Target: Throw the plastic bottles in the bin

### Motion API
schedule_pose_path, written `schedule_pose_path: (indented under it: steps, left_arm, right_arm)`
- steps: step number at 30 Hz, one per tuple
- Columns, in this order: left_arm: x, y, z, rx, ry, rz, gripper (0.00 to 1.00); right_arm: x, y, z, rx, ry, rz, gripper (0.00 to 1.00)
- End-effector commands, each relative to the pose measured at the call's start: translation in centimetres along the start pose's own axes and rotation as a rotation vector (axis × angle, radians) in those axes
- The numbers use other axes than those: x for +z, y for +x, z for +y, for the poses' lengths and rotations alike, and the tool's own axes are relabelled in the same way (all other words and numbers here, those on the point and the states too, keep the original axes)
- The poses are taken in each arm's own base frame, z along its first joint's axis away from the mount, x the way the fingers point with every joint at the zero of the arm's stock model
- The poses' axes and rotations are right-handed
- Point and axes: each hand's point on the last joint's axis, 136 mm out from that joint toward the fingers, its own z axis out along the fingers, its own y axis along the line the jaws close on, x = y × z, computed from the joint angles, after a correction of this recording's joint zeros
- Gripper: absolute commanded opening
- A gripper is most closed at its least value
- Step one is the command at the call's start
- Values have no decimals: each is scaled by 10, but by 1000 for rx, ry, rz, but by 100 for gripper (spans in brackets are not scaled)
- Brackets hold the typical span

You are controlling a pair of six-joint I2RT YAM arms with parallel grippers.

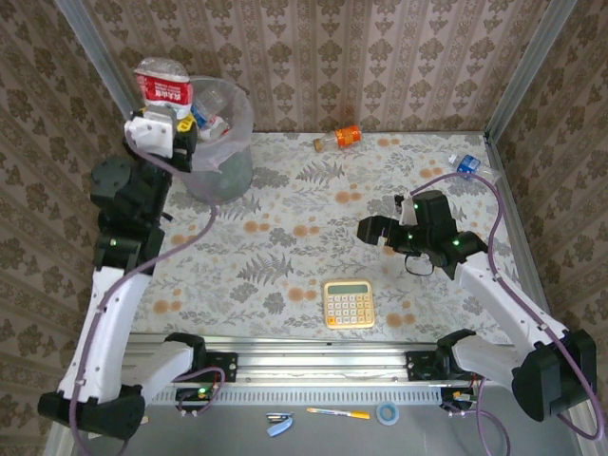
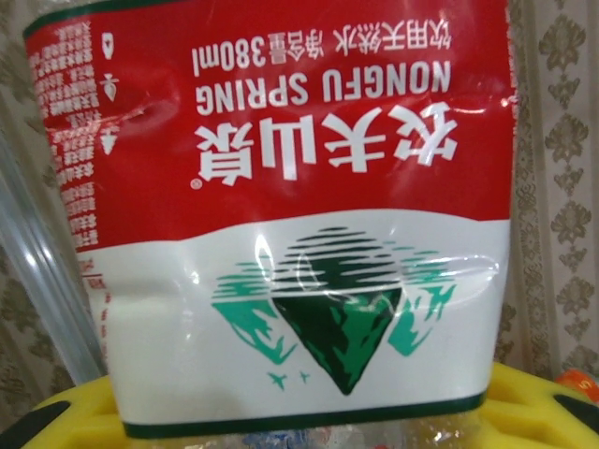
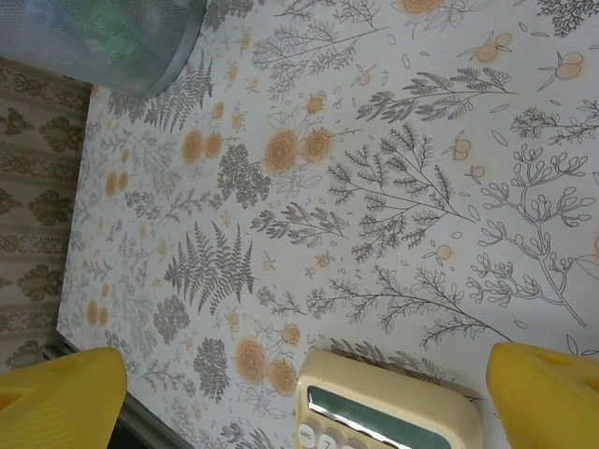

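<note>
My left gripper (image 1: 163, 125) is raised over the left rim of the bin (image 1: 228, 161), opening around a crushed plastic bottle (image 1: 162, 84) with a red and white label. That bottle (image 2: 290, 206) sits between my yellow fingers (image 2: 538, 412) in the left wrist view. Inside the bag-lined bin lie more bottles (image 1: 211, 122). An orange-labelled bottle (image 1: 339, 139) lies at the back wall, a blue-labelled one (image 1: 467, 165) in the back right corner. My right gripper (image 1: 380, 231) hovers open above the table's right half, nothing between its fingers (image 3: 543, 393).
A yellow calculator (image 1: 348, 303) lies near the front edge, just below my right gripper, its top edge (image 3: 393, 402) clear of the right fingers. The bin's grey wall (image 3: 103, 37) is far off in the right wrist view. Patterned walls enclose the table (image 1: 285, 237).
</note>
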Motion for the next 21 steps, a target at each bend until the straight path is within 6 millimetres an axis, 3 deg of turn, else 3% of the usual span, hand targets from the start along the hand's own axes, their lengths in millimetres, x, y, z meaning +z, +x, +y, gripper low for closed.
schedule_pose_path:
  steps: [1,4,7,9,14,17,21]
  left_arm:
    - [32,31,-9,-117,153,94,60]
    - [74,90,12,-201,173,257,68]
    - [100,129,31,-257,146,370,91]
    - [103,123,30,-272,167,372,100]
    - [94,94,48,-222,63,333,100]
    - [82,85,60,-213,4,350,100]
    - [55,51,66,-189,-45,283,100]
  right_arm:
    - [0,-6,-2,-8,20,-8,100]
    - [3,-7,-2,-8,17,-2,100]
    - [4,-7,-1,-9,15,6,100]
    - [3,-7,-1,-12,17,8,100]
    - [2,-8,-2,-12,20,-1,100]
    - [3,-6,-2,-8,13,2,100]
    - [1,-6,-4,-9,21,-2,100]
